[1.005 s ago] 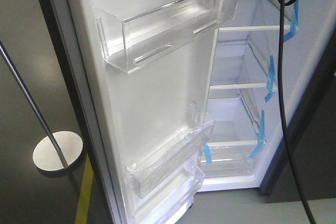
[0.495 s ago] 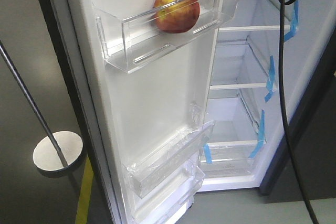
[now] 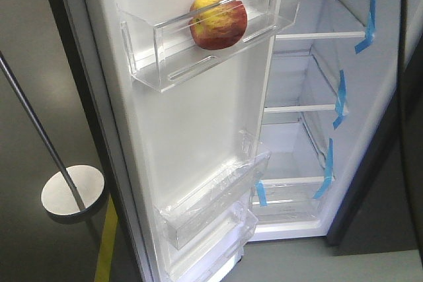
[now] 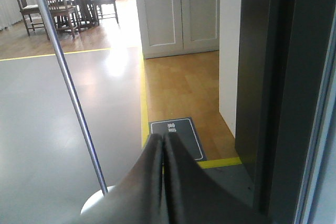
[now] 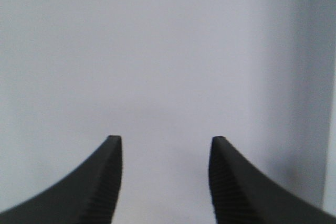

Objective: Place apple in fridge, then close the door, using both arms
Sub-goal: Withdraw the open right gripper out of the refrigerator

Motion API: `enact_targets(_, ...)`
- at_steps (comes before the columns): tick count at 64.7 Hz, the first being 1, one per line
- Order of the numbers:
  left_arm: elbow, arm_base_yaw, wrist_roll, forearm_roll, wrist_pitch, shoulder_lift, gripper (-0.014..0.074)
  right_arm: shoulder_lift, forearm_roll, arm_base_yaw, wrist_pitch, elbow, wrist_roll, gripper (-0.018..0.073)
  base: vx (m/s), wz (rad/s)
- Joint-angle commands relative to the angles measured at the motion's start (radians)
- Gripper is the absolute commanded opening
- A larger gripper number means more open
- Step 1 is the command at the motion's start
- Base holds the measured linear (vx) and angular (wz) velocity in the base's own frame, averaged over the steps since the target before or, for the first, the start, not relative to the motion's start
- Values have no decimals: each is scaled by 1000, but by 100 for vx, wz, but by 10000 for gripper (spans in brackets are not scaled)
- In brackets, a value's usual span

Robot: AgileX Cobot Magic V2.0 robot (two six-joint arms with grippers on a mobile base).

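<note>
While the right gripper (image 5: pixel 165 140) has its two ribbed fingers (image 5: pixel 107 182) spread wide with nothing between them, facing only a plain pale surface, the left gripper (image 4: pixel 163 137) has its fingers pressed tip to tip and pinches nothing. The apple (image 3: pixel 218 21) lies in neither pair of jaws and appears in neither wrist view. It sits free in the top clear bin (image 3: pixel 158 57) on the white inner side of the door (image 3: pixel 192 117), toward the bin's hinge end, its yellow patch turned up. The door stands wide open. Lower on it hang two more clear bins (image 3: pixel 211 209), both bare. Past the door's hinge edge opens the fridge (image 3: pixel 310 137), white inside, with glass shelves (image 3: pixel 317 34) and strips of blue tape (image 3: pixel 340 94) down its side wall; a thin black cable (image 3: pixel 402 97) hangs in front of that wall. On the door's outer side a silver pole (image 3: pixel 39 137) slants up from its round base (image 3: pixel 73 189), and a yellow floor line (image 3: pixel 106 249) runs just beside the door's lower edge. From the left wrist, the closed fingers point along that dark outer side toward a dark floor mat (image 4: pixel 178 135) and a white panelled cabinet (image 4: pixel 178 11) beyond.
</note>
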Motion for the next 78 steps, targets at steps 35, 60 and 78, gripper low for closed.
enact_targets(35, -23, -8, -197, -151, -289, -15, -6, -290, -318, -1, 18, 208, 223, -6, 0, 0)
enact_targets(60, -24, -8, -313, -252, -382, -15, -6, -544, -328, -1, -121, 702, 176, -6, 0, 0)
enact_targets(78, -24, -8, -501, -329, -464, -15, -6, -753, -328, -1, -155, 978, 199, -6, 0, 0)
